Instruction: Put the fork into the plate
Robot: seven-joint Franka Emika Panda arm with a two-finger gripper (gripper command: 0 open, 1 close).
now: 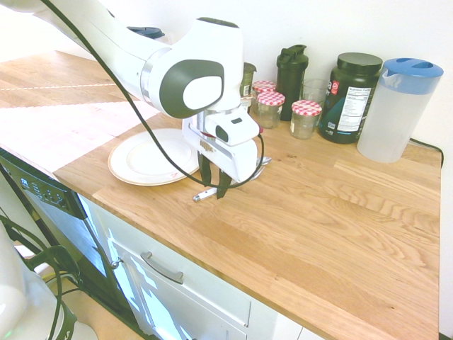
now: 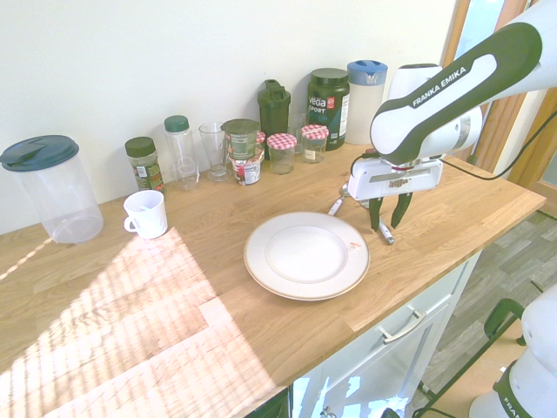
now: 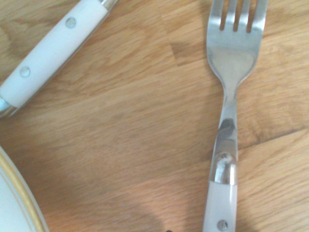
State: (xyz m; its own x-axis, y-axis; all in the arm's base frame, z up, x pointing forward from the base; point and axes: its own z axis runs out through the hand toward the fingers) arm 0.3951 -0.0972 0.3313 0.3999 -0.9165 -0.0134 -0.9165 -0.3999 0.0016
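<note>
so, progress: early; nothing yet in the plate (image 2: 306, 255), bare in both exterior views
fork (image 3: 227, 121): flat on the surface (image 1: 340, 234), beside the plate and apart from its rim; tines, silver neck and start of the white handle sharp in the wrist view
fork under the arm: handle end poking out below the claw (image 1: 215, 185) in the first exterior view; not lifted
second utensil (image 3: 50, 53): white riveted handle, lying at an angle to the fork, well apart from it; likely the spoon, bowl end out of the wrist view
plate position: near the front edge of the surface, just beside the claw; only a curve of rim visible in the wrist view
claw pose: pointing straight down, right over the fork, fingertips low, close to the wood
claw opening: fingers partly apart, a gap visible between the dark tips; neither spread wide nor clenched
claw contact: straddling the fork by the look of it, but no firm pinch visible; whether the pads already touch the fork cannot be told
done so far: approach and lining up over the fork, judging by the layout
left to do: close on the fork, lift it clear, carry it sideways over the plate, set it down inside the rim, let go
clutter: jars (image 1: 306, 117), bottles and a pitcher (image 1: 396, 106) along the wall, well away from the path
</note>
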